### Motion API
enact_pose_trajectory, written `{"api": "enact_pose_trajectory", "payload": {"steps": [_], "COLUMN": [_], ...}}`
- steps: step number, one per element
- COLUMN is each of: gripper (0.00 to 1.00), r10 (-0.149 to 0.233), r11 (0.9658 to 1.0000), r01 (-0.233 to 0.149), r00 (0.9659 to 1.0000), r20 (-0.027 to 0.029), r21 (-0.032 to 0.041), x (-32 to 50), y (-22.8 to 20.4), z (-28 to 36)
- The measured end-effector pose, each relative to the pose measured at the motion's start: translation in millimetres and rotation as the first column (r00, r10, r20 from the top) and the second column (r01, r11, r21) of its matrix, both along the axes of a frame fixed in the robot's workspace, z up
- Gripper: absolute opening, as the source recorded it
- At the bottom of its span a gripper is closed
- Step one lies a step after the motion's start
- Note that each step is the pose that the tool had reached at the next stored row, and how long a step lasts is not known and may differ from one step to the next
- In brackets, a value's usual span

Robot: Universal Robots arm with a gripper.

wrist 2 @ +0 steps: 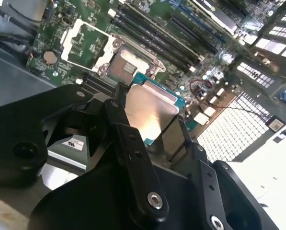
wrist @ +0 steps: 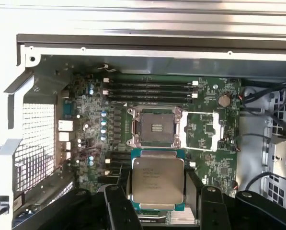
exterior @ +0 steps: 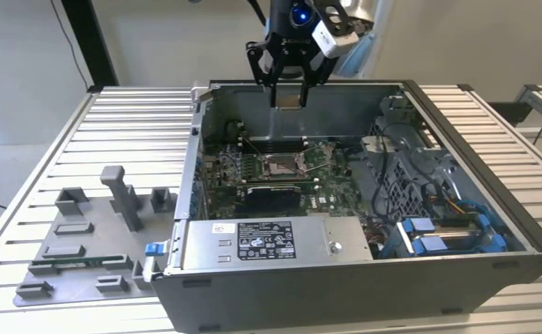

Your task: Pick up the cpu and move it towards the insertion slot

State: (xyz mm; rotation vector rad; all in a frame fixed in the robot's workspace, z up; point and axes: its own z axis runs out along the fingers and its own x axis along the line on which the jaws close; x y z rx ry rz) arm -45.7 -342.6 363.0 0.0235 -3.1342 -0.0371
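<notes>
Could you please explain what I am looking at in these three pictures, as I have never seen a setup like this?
This is one robot arm working over an open computer case that lies on a ribbed metal table. The exterior view is taken from a camera off the arm; both wrist views come from cameras riding on the arm, looking down past its gripper. The gripper holds the cpu, a flat square chip with a silvery top, clamped between its black fingers. It hangs above the green circuit board. The insertion slot, a square metal-framed socket, sits open on that board below. A grey parts tray lies beside the case.
</notes>
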Motion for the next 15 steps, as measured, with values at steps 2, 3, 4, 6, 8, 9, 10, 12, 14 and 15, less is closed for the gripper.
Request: {"api": "enact_pose_trajectory", "payload": {"steps": [2,3,4,6,8,9,10,12,14,15], "gripper": [0.00,0.00,0.00,0.00,0.00,0.00,0.00,0.00,0.00,0.00], "r10": [0.000,0.000,0.000,0.000,0.000,0.000,0.000,0.000,0.000,0.000], "r11": [1.0000,1.0000,1.0000,0.9999,0.9999,0.9999,0.9999,0.9999,0.9999,0.9999], "r01": [0.000,0.000,0.000,0.000,0.000,0.000,0.000,0.000,0.000,0.000], "r00": [1.0000,1.0000,1.0000,1.0000,1.0000,1.0000,1.0000,1.0000,1.0000,1.0000], "r20": [-0.0001,-0.0001,-0.0001,0.0000,0.0000,-0.0001,-0.0001,0.0000,-0.0001,0.0000], "r21": [-0.0032,-0.0049,-0.0066,-0.0103,-0.0135,-0.0148,-0.0158,-0.0165,-0.0166,-0.0165], "x": [1.2,1.4,1.7,2.0,2.2,2.3,2.3,2.3,2.3,2.3], "y": [1.8,2.7,4.1,7.3,11.2,13.7,16.0,18.4,18.8,18.8], "z": [-1.7,-2.6,-3.5,-5.0,-6.1,-6.3,-6.5,-6.7,-6.7,-6.7]}}
